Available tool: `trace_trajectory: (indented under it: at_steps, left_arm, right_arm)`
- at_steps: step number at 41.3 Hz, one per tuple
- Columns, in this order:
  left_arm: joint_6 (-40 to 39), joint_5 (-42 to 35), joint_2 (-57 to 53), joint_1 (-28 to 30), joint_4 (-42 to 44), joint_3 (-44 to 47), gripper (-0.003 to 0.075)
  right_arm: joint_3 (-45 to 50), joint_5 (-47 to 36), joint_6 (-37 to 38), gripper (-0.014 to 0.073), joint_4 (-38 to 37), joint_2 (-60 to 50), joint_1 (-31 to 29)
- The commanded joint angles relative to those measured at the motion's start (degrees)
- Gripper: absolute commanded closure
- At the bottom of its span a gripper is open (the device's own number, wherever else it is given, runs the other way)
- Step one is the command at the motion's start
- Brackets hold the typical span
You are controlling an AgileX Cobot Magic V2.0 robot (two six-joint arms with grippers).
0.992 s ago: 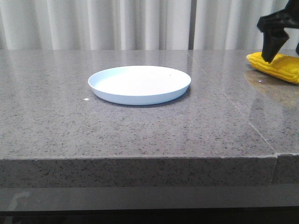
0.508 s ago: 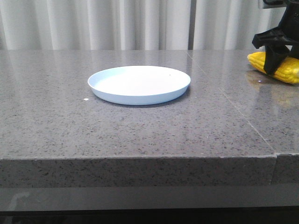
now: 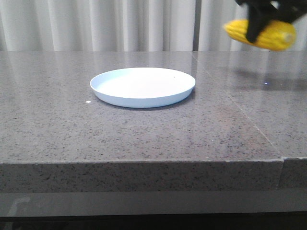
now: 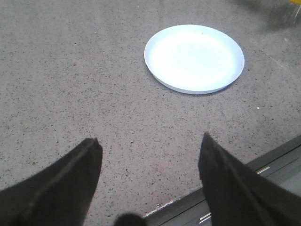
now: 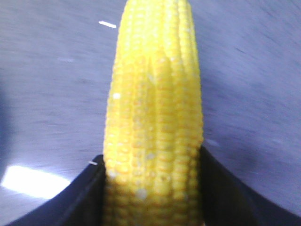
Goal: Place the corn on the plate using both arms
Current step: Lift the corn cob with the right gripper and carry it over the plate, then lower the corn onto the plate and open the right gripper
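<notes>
I note the bright yellow corn cob [image 3: 261, 32], lying on the grey speckled stone table [image 3: 144, 134] a second ago, now hangs clear above its far right side, clamped across its middle by my right gripper [image 3: 256, 24]. The round pale blue-white plate [image 3: 142, 86] remains bare, well left of it. My left gripper [image 4: 148, 181] stands spread, holding nothing. Transport to the plate follows, I judge.

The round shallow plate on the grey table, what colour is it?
Pale blue-white, plain and unmarked; the round shallow plate shows best in the left wrist view.
</notes>
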Motion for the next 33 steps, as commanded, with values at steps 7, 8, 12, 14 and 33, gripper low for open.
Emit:
trace_trajectory:
  at_steps: [7,8,12,14,33]
  left_arm:
    - [-0.6,-4.1,0.3,-0.2,-0.7,-1.5,0.028]
    - [-0.6,-4.1,0.3,-0.2,-0.7,-1.5,0.028]
    - [-0.6,-4.1,0.3,-0.2,-0.7,-1.5,0.028]
    - [-0.6,-4.1,0.3,-0.2,-0.7,-1.5,0.028]
    - [-0.6,-4.1,0.3,-0.2,-0.7,-1.5,0.028]
  right_arm:
    - [-6.1,2.5,-0.6,0.0328,7.0,-2.7,12.1]
    - [-6.1,1.9,-0.6,0.0328,7.2,-2.6,13.0]
    - [-6.1,-0.8,-0.6,0.0328,8.1,-1.5,16.3]
    - [-6.1,-1.8,-0.6,0.0328,8.3,-0.8,17.7]
    - [-6.1,-6.5,-0.6,0.0301,8.5,8.1,20.4]
